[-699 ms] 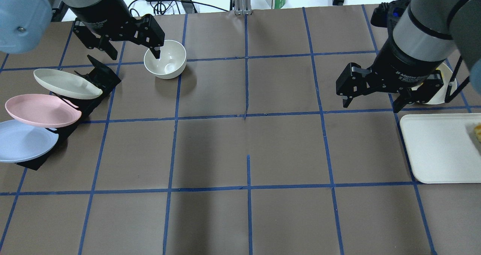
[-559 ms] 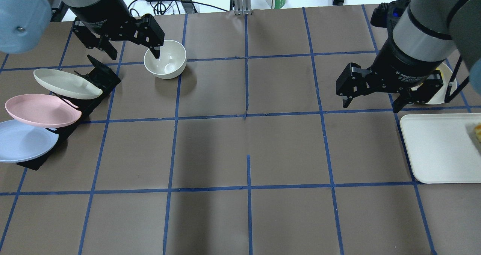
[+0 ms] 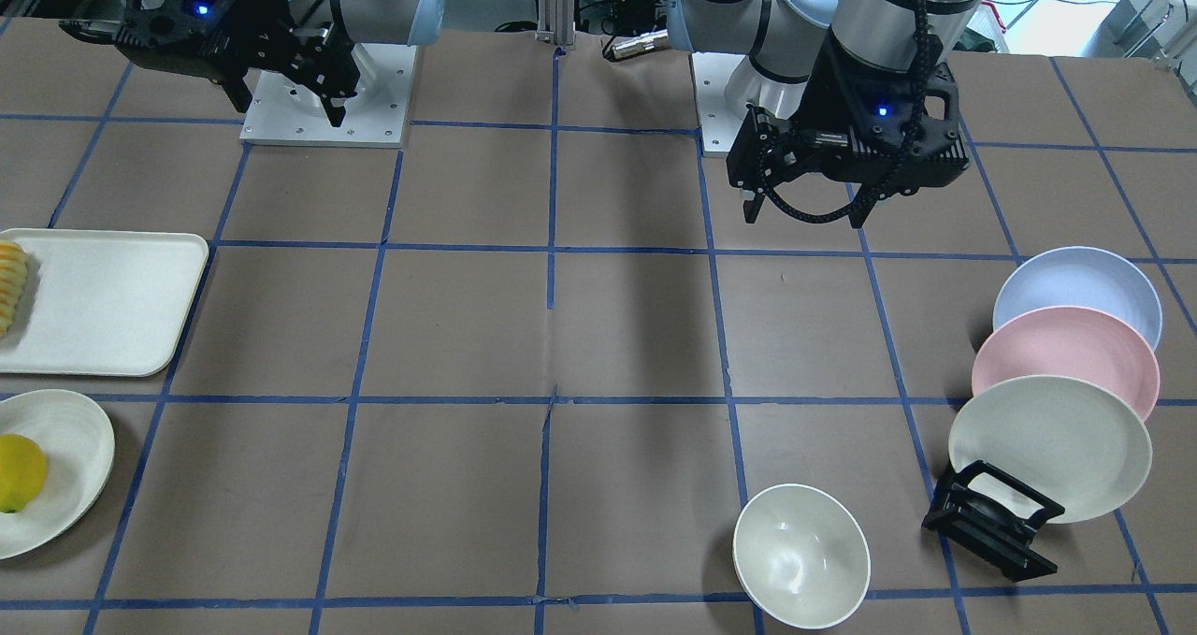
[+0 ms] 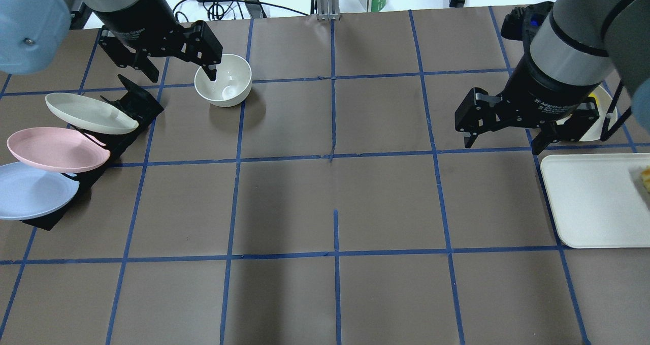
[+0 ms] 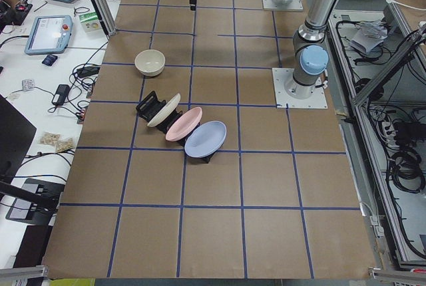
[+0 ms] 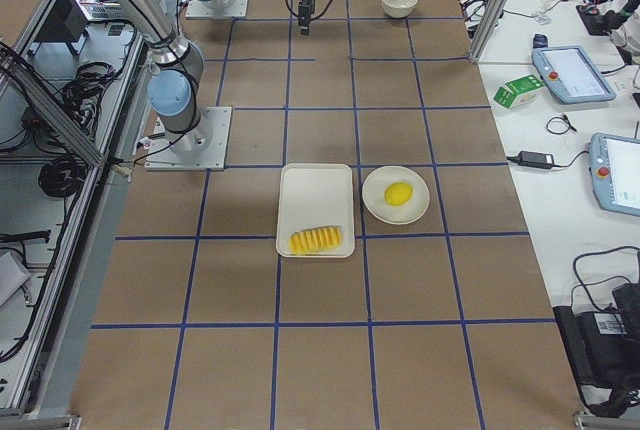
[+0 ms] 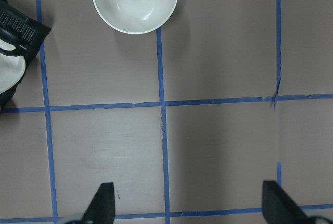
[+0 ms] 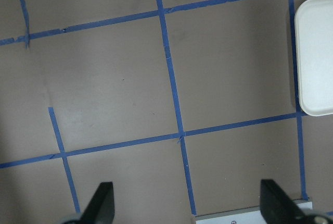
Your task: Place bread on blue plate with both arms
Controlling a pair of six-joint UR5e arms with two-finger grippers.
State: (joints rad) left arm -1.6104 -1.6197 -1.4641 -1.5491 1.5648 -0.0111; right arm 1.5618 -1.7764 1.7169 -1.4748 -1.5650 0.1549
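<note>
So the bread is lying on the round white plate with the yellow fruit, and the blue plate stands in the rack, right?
Not quite. The bread lies on the rectangular white tray, near one end. Only the yellow fruit is on the round white plate beside the tray. The exterior right view shows this. The blue plate does stand in the rack.

Ridged yellow bread [image 6: 316, 240] lies on tray [image 6: 315, 190]; blue plate [image 3: 1075, 294] leans in rack [image 3: 991, 521].
</note>
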